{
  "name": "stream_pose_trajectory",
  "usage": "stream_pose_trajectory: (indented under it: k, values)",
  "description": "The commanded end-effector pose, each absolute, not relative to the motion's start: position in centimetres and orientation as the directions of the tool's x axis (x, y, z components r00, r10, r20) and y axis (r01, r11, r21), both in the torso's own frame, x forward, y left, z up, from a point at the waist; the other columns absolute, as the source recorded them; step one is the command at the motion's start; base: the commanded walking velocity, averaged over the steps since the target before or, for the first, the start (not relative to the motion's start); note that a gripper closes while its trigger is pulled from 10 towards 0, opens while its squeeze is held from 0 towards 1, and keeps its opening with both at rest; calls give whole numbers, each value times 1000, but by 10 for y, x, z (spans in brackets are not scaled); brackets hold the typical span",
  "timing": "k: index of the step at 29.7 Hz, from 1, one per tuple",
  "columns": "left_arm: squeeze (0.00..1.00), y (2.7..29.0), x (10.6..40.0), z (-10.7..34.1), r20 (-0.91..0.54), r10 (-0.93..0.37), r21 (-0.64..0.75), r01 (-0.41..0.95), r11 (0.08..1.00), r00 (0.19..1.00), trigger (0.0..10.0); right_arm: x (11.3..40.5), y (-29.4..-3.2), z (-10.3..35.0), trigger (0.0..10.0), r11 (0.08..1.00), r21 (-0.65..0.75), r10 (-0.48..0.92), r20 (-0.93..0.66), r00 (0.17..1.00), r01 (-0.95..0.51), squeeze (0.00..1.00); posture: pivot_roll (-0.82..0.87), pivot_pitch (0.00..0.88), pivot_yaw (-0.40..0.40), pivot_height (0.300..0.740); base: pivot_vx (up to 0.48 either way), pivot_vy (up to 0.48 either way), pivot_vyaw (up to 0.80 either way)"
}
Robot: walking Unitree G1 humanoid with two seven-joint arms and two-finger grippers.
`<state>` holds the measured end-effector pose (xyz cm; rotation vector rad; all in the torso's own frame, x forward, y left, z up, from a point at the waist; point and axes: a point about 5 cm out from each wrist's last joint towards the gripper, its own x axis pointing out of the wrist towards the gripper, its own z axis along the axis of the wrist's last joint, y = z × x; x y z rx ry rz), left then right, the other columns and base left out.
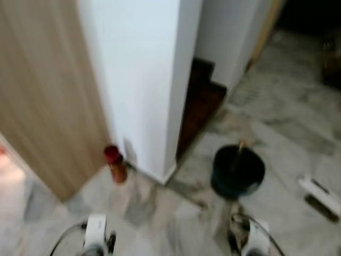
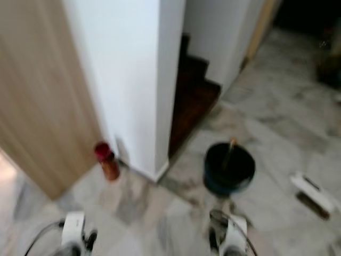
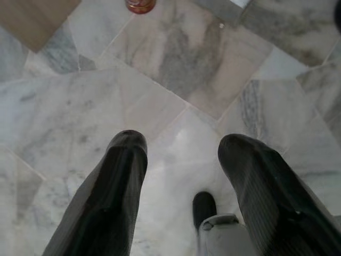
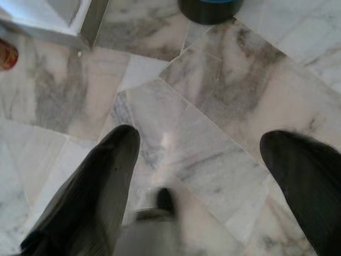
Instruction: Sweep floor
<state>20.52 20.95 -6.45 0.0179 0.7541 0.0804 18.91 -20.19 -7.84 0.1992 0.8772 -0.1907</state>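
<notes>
One dark bucket [image 1: 237, 170] on marble floor [image 1: 160, 213], a stick-like handle poking from it, blurred; near the white pillar's [image 1: 141, 80] corner, on its stair side. One red bottle [image 1: 115, 164] at pillar's opposite side, beside wood panel [image 1: 42, 101]. Two grippers, left gripper [image 3: 184, 154] and right gripper [image 4: 200, 144], both spread wide, holding nothing, above floor short of pillar; one white flat item [image 1: 319, 193] beyond bucket, edge-cropped, unidentifiable.

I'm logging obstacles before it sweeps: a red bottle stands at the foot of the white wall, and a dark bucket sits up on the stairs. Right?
Not quite. The red bottle does stand by the white wall, but the dark bucket sits on the marble floor, in front of the stairs, as the left eye view shows.
</notes>
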Motion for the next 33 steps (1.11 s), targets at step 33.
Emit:
stream_pose_trajectory:
  k: [33]
  values:
    - [0, 205, 200, -68, -699, 76, 47, -59, 997, 711, 10000, 185, -204, -80, 10000, 966, 81, -90, -783, 615, 245, 0, 20, 20, -4, 740, 0, -74, -663]
